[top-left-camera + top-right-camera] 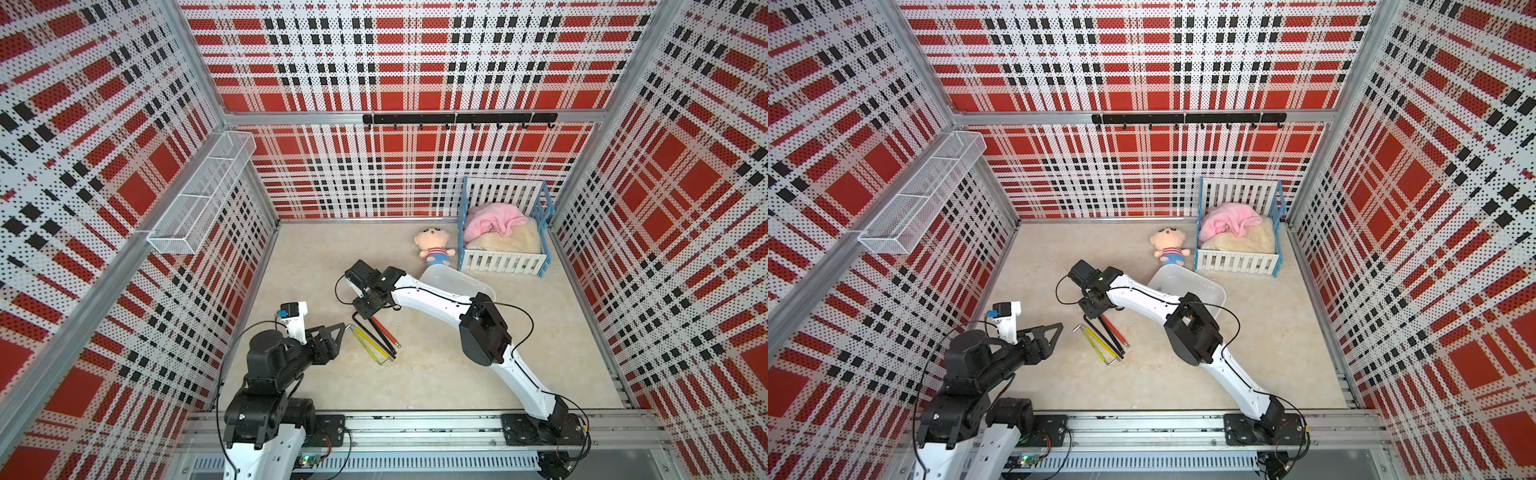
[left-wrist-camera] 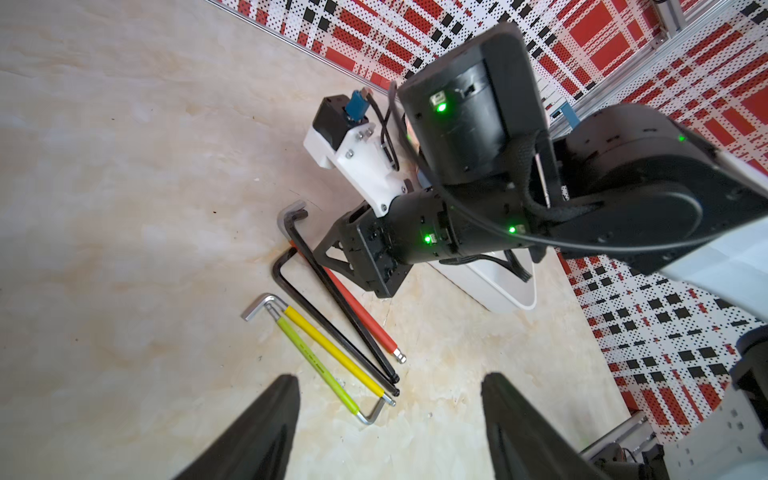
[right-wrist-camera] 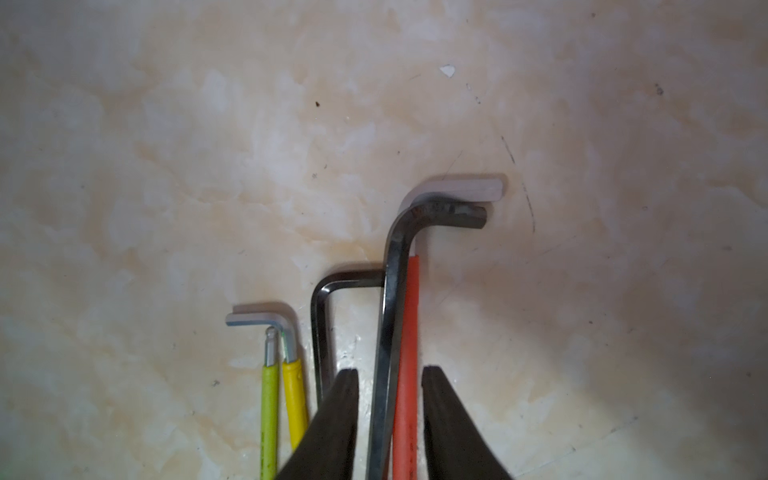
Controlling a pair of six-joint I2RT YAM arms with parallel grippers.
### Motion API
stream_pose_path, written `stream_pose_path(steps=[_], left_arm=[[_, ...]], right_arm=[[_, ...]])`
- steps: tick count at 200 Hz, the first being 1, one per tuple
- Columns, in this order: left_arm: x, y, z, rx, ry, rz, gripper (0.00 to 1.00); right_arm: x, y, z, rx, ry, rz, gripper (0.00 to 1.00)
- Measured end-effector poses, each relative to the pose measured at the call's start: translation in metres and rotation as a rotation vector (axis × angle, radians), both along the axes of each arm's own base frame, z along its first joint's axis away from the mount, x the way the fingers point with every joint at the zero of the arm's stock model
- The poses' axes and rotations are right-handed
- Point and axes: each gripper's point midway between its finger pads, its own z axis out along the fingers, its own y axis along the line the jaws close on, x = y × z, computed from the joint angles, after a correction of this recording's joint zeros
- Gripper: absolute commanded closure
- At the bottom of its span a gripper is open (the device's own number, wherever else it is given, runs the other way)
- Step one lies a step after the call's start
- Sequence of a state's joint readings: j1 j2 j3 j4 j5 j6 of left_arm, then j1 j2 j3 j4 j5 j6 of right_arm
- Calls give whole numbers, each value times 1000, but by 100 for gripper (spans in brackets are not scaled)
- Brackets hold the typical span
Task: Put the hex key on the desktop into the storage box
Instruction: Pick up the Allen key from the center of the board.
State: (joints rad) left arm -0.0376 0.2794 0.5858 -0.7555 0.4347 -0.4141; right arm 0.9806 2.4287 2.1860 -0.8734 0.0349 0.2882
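Hex key in the red sleeve point(image 3: 407, 353), flat on the desktop point(image 3: 166, 166), straddled by the right gripper point(image 3: 390, 369) along with a black hex key point(image 3: 392, 291) hard against it (probably too snug to single out). Jaws parted, slivers clear either side, set across the shafts for a pinch. Storage box point(image 1: 453, 276) behind the wrist, near for the drop. Left gripper point(image 2: 388, 376) agape, idle, short of the yellow-sleeved key point(image 2: 334, 351).

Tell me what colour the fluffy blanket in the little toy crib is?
Pink. The soft fluffy blanket shows best in a top view.
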Motion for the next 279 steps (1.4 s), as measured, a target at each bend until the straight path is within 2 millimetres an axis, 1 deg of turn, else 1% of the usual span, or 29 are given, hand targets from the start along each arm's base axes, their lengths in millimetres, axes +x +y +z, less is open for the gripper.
stream_pose_path(steps=[16, 39, 101, 143, 165, 203, 243, 279], left_arm=[[0, 0, 0, 0, 0, 1, 25], [0, 0, 0, 1, 0, 1, 25], [0, 0, 0, 1, 1, 2, 25], [0, 0, 0, 1, 1, 3, 25], [0, 0, 0, 1, 1, 3, 25], [0, 0, 0, 1, 1, 3, 25], [0, 0, 0, 1, 1, 3, 25], [1, 1, 0, 1, 2, 6, 25]], right_arm=[[0, -2, -9, -22, 4, 0, 69], [-2, -4, -17, -42, 9, 4, 69], [-2, 0, -19, -46, 6, 13, 67], [3, 3, -28, -57, -5, 15, 69], [3, 3, -32, -64, -6, 20, 72], [5, 4, -29, -66, -16, 23, 83], [6, 3, -29, -68, -19, 21, 87], [6, 3, -29, -68, -19, 18, 99]])
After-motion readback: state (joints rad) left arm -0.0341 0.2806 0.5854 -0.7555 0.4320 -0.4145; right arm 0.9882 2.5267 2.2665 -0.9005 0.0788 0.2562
